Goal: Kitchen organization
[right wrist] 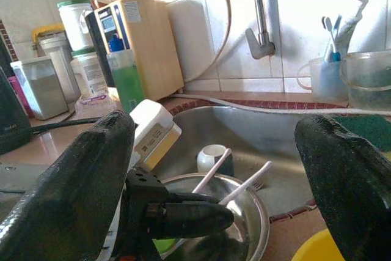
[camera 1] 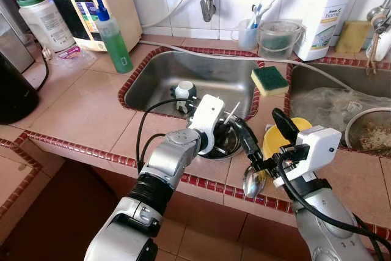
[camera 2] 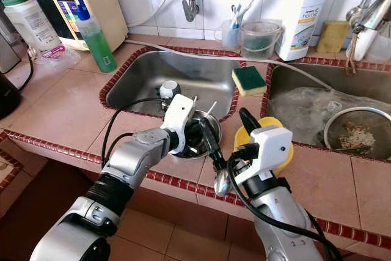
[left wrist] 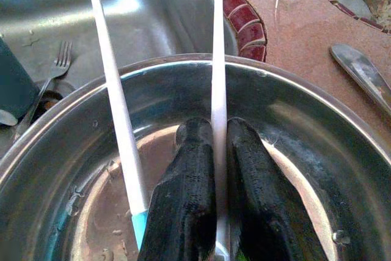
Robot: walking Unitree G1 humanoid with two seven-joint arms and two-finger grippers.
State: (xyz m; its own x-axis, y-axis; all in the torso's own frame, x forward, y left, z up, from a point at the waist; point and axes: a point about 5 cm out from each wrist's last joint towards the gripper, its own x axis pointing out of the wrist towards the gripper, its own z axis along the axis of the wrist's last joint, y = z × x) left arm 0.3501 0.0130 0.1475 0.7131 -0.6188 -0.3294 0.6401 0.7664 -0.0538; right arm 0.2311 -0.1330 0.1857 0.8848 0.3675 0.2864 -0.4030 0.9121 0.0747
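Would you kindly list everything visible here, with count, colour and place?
Round steel bowl: one, silver, left sink's front corner.
Thin white sticks: two, in the bowl; one pinched.
Metal spoon: one, silver, counter edge.
Yellow plastic bowl: one, between the sinks.
Green-and-yellow sponge: one, on the divider.
Green soap bottle: one, left of sink.
White detergent bottle: one, against the wall.
Left gripper: shut on a stick.
Right gripper: open, by the yellow bowl.

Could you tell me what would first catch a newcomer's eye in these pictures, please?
First, the left end effector, reaching into the steel bowl at the sink's near corner, shut on a white stick; a second white stick leans beside it. The right end effector is open over the counter edge, near a spoon and yellow plate.
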